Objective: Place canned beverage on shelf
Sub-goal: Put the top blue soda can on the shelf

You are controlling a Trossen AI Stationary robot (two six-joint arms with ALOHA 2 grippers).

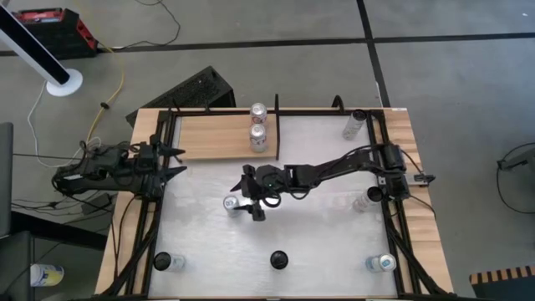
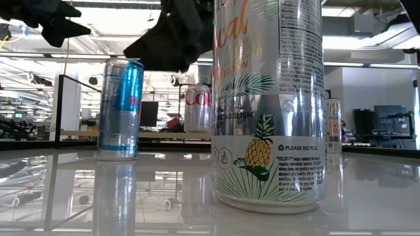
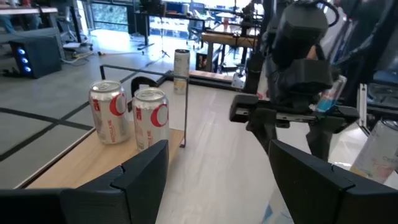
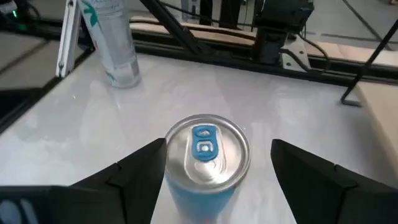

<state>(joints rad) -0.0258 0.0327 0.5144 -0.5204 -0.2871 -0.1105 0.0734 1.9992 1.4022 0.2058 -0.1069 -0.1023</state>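
A blue can with a silver top (image 4: 208, 155) stands upright on the white table near its middle (image 1: 231, 203) and shows at the left of the low view (image 2: 120, 108). My right gripper (image 4: 217, 146) is open, reaching in from the table's right with a finger on either side of the can's top. The wood-grain shelf (image 1: 209, 138) lies at the far left with two red-and-silver cans (image 3: 151, 118) (image 3: 109, 112) standing on its right end. My left gripper (image 3: 217, 168) waits open and holds nothing at the table's left edge, beside the shelf (image 1: 177, 163). My right gripper comes at the blue can from the table's right, slanting slightly down, with its fingers beside the can's upper wall. One finger (image 4: 146, 165) meets the can's outline in the wrist view; whether it touches I cannot tell. The other finger (image 4: 305, 171) stands clear. The can's base rests on the table.
More cans stand around the table: one at the far right (image 1: 354, 124), one at the right edge (image 1: 364, 199), three along the near edge (image 1: 163, 262) (image 1: 278, 259) (image 1: 380, 263). The pineapple-print can (image 2: 266, 105) fills the low view. Black rails edge the shelf (image 1: 276, 125).
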